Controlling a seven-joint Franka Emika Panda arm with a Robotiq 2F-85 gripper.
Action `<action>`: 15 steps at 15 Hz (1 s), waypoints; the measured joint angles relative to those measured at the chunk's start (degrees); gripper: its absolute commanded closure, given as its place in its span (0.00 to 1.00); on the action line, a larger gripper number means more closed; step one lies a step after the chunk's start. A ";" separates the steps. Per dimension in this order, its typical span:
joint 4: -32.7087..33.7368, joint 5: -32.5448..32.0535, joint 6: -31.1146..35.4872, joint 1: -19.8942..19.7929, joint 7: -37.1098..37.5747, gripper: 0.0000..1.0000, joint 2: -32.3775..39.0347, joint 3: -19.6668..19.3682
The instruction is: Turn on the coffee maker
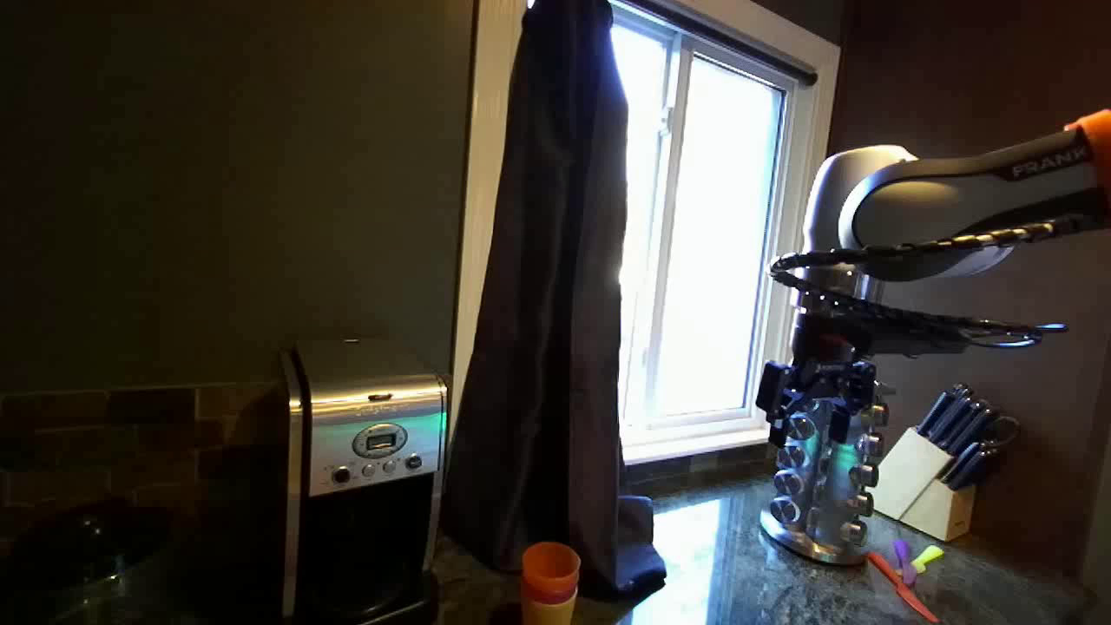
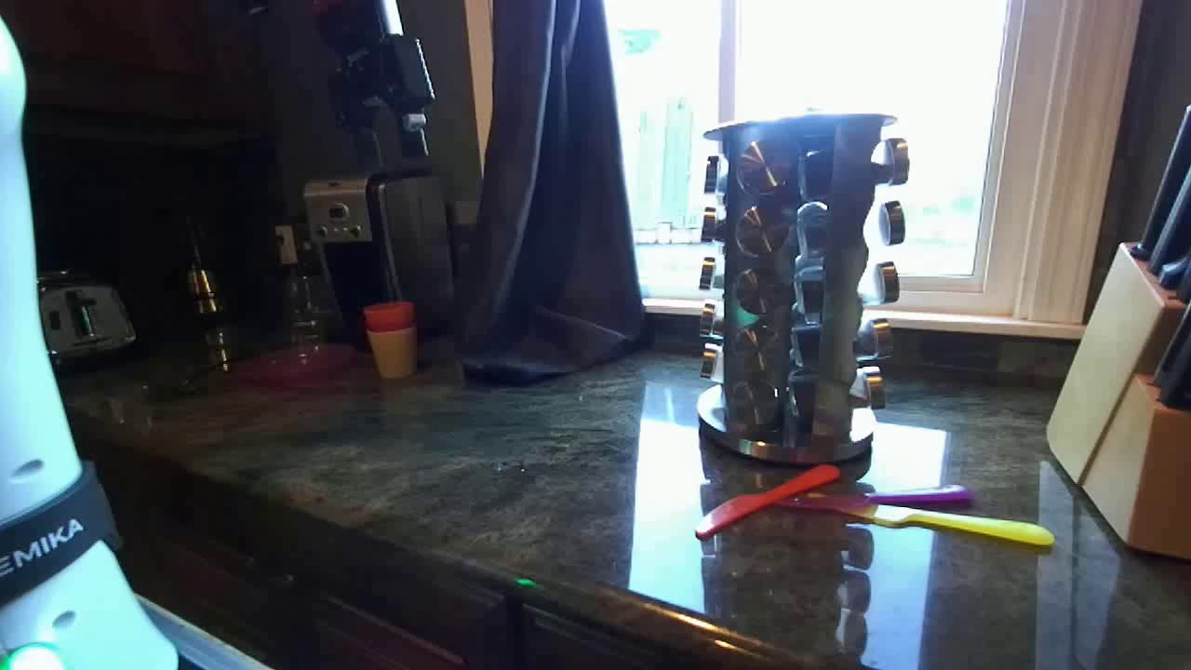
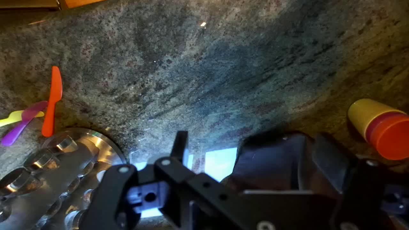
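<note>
Coffee maker: press, don't grasp

It stands well apart from my gripper, off toward the cups; my fingers are spread, empty. I judge it stiff and heavy enough for a light press, its panel probably slippery. One finger should meet a button squarely; which, I can't tell.

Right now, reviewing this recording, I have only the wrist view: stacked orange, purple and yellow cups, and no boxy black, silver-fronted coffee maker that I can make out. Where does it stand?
Observer: In both exterior views the coffee maker stands left of the dark hanging cloth curtain.
Operator: What's on its front?
Observer: A small rectangular display above a row of round controls, seen in an exterior view.
Operator: Is my black two-fingered end effector touching the round metal-topped spice rack?
Observer: No; an exterior view shows a clear gap between them.
</note>
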 measured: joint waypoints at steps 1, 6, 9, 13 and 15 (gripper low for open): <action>0.00 0.00 0.00 0.00 0.00 0.00 0.00 0.00; 0.00 0.00 0.00 0.00 0.00 0.00 0.00 0.00; 0.50 0.04 0.00 0.74 -0.89 0.00 0.27 0.33; 5.02 0.57 0.00 5.81 -2.39 0.00 3.34 4.08; 8.16 1.35 0.00 8.95 -2.81 0.00 5.92 6.22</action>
